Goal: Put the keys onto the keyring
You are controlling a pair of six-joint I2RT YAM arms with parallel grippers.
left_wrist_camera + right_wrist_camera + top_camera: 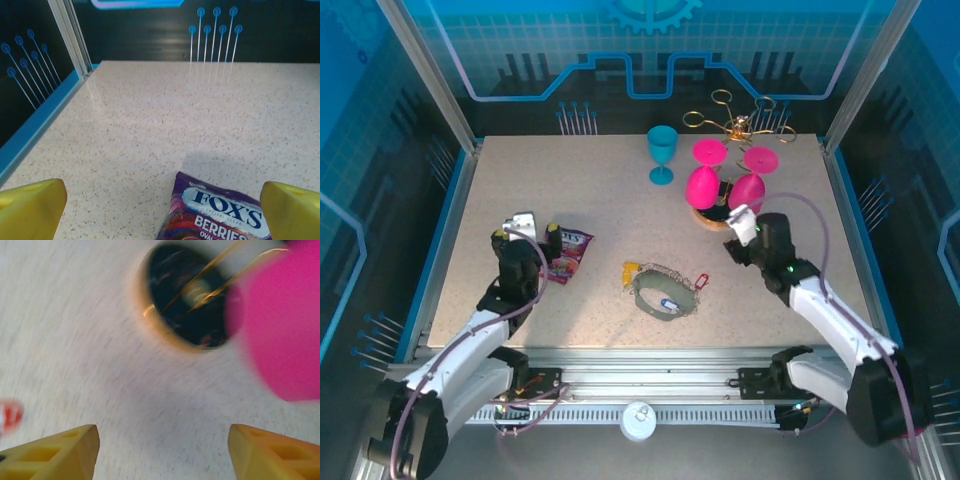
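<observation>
Top external view, starting from the left side of the table: the left gripper hovers over the left part of the table, with a candy packet just beside it on the right. In the left wrist view its fingers stand far apart at both edges, and only the table and the packet lie below them. It is released and empty.

A little nearer to you, in the middle, lies the keyring, flat on the table, its long axis roughly left to right. The keys are at it: a yellow key at its left end, a blue key inside the loop, a red key at its right end (whether any is already threaded on, I cannot tell; a fourth key I cannot find).

Farther again and to the right is the right gripper, near the red end. It faces away — toward the round base beside the pink goblet. Its fingers are spread, with bare table between them.

So I judge this: the right arm is the nearer one, and the ring lies to its left and toward you — you should turn the claw around before you come down.
</observation>
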